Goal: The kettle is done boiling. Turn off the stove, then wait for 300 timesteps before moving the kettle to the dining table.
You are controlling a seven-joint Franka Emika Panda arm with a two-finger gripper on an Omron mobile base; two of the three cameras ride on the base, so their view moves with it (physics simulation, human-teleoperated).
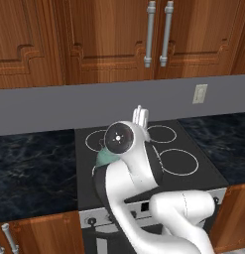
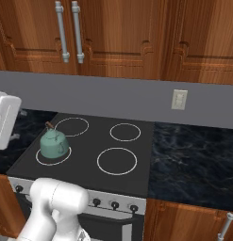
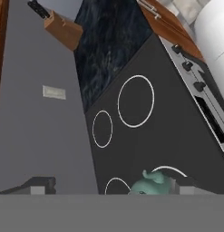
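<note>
The black glass stove [image 2: 89, 150] with four white ring burners and a silver front panel is set between dark marbled stone counters [image 2: 193, 155], under reddish-brown wood wall cabinets [image 2: 137, 37] and a grey backsplash [image 2: 113, 101] with a pale outlet plate [image 2: 179, 99]. A row of small dark knobs [image 2: 114, 204] is seen along the front panel. A wooden knife block [image 3: 63, 30] stands on the counter beyond the stove in the hand view.

The small squat teal-green kettle [image 2: 54, 143] with a thin brown arched handle is seated on the front-left burner in the right base view; in the left base view it is mostly hidden behind the white arm, with only a teal patch [image 1: 105, 158] showing. In the hand view the kettle [image 3: 150, 185] is found at the bottom edge, close to the gripper [image 3: 111, 186].

Key relation: the knob row lies on the front face, towards the base and below the hand, well apart from the fingertips. The hand is judged to be raised above the cooktop near the kettle, so a move down and back to the front panel is called for first.

The gripper's two dark finger tips [image 3: 41, 185] are spread wide; nothing is held or touched. The stove-off step is judged not yet done.
</note>
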